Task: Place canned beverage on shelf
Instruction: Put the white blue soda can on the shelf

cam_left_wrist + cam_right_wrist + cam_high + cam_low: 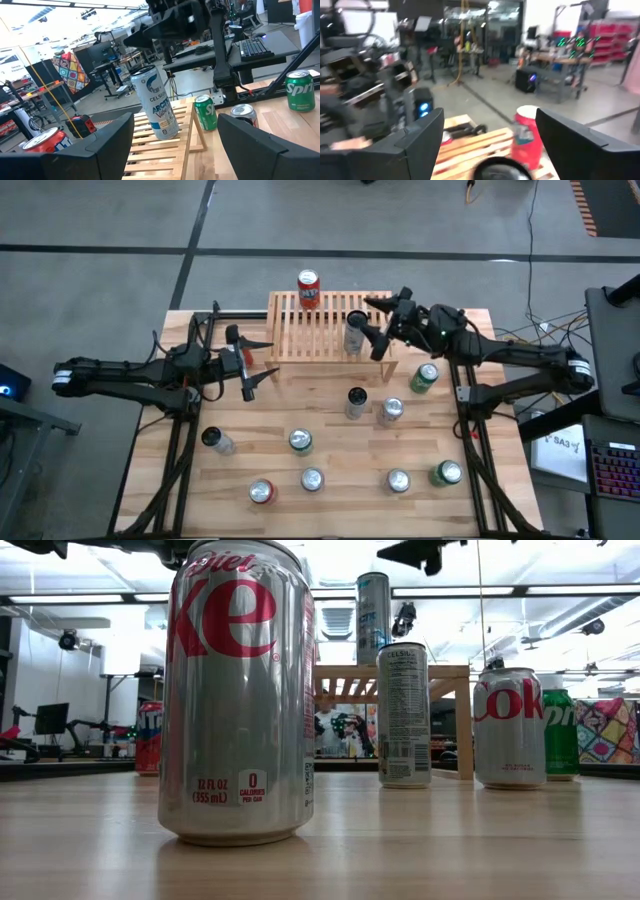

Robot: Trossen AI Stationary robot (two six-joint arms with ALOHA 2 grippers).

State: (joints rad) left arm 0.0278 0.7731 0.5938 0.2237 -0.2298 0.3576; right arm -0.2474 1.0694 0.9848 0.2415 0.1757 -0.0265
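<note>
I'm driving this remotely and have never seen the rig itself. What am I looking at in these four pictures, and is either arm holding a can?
Two dark robot arms work at a wooden table. The high view looks straight down; the low view sits at table height; each wrist view looks past that arm's own fingers.

The shelf is the slatted wood rack at the far edge. On it stand a red can and a tall silver can. About ten more cans stand on the table.

The right end effector is open right above the tall silver can, with the can apart from its fingers. The left end effector waits open beside the shelf, holding nothing.

Bright ceiling lights glare in low view; right wrist view blurred
</note>
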